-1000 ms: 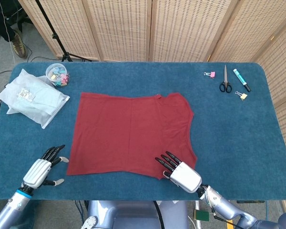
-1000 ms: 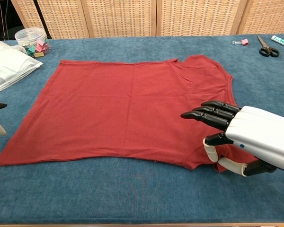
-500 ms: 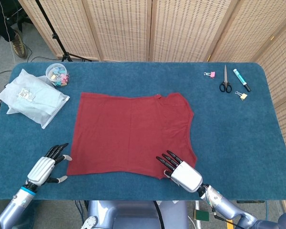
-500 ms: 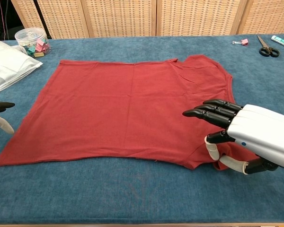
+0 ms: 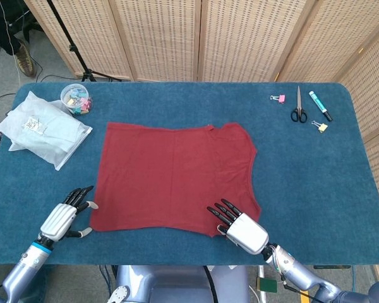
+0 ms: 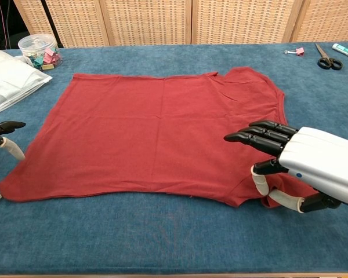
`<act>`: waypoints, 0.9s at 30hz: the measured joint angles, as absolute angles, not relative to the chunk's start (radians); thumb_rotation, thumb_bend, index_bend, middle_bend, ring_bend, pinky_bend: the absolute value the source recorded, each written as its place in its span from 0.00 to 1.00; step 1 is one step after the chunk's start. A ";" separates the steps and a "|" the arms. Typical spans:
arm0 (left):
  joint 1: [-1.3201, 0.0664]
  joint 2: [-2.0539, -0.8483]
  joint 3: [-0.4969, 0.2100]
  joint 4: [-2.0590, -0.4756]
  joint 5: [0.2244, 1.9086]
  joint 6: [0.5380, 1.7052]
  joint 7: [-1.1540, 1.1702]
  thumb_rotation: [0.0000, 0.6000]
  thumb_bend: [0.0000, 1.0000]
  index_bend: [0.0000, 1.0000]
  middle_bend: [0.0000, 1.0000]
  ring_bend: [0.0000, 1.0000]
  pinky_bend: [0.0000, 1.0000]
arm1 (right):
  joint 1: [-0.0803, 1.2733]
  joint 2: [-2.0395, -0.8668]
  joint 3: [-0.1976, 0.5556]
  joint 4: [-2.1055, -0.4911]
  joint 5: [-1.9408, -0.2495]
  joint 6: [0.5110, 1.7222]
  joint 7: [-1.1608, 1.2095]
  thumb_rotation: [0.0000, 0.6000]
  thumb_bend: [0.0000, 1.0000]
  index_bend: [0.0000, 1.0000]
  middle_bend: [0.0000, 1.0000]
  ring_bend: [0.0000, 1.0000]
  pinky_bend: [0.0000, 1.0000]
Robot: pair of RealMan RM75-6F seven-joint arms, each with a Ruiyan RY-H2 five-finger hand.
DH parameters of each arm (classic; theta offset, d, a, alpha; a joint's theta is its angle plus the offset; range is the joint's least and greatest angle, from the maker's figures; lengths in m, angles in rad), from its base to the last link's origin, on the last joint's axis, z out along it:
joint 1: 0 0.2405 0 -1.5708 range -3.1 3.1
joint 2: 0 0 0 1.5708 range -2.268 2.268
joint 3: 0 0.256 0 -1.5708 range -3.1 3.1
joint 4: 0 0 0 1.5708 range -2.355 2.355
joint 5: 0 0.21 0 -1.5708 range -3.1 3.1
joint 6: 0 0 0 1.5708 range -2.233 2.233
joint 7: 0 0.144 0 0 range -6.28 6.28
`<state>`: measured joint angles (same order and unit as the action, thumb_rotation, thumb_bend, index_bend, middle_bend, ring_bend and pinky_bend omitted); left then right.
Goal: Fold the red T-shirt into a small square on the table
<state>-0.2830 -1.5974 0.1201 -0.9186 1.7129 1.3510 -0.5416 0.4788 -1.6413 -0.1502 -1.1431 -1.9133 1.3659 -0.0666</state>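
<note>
The red T-shirt (image 5: 175,177) lies flat mid-table, long axis running left to right. The right hand (image 5: 240,228) pinches its near right corner; the left hand (image 5: 64,218), spread and empty, sits just beside the near left corner.

The red T-shirt (image 5: 175,178) lies flat on the blue table (image 5: 316,170). The right hand (image 5: 239,226) pinches its near right corner between thumb and finger. The left hand (image 5: 64,216) sits just beside the shirt's near left corner, fingers apart, holding nothing.
</note>
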 measured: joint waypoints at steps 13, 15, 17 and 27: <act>-0.302 -1.601 0.129 -0.928 1.705 1.332 -0.537 1.00 0.33 0.42 0.00 0.00 0.00 | 0.481 -1.636 -0.144 -1.146 -1.903 1.368 -0.060 1.00 0.54 0.66 0.05 0.00 0.00; -0.304 -1.601 0.130 -0.929 1.704 1.329 -0.542 1.00 0.35 0.42 0.00 0.00 0.00 | 0.481 -1.635 -0.144 -1.147 -1.902 1.368 -0.059 1.00 0.54 0.66 0.05 0.00 0.00; -0.305 -1.601 0.132 -0.929 1.702 1.326 -0.547 1.00 0.36 0.43 0.00 0.00 0.00 | 0.481 -1.635 -0.143 -1.147 -1.900 1.367 -0.059 1.00 0.54 0.66 0.05 0.00 0.00; -0.311 -1.598 0.141 -0.943 1.691 1.305 -0.585 1.00 0.37 0.58 0.00 0.00 0.00 | 0.481 -1.632 -0.140 -1.151 -1.893 1.366 -0.052 1.00 0.54 0.67 0.05 0.00 0.00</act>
<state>-0.3112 -1.5983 0.1413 -0.9428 1.6908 1.3054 -0.5855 0.4810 -1.6318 -0.1401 -1.1514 -1.8926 1.3662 -0.0523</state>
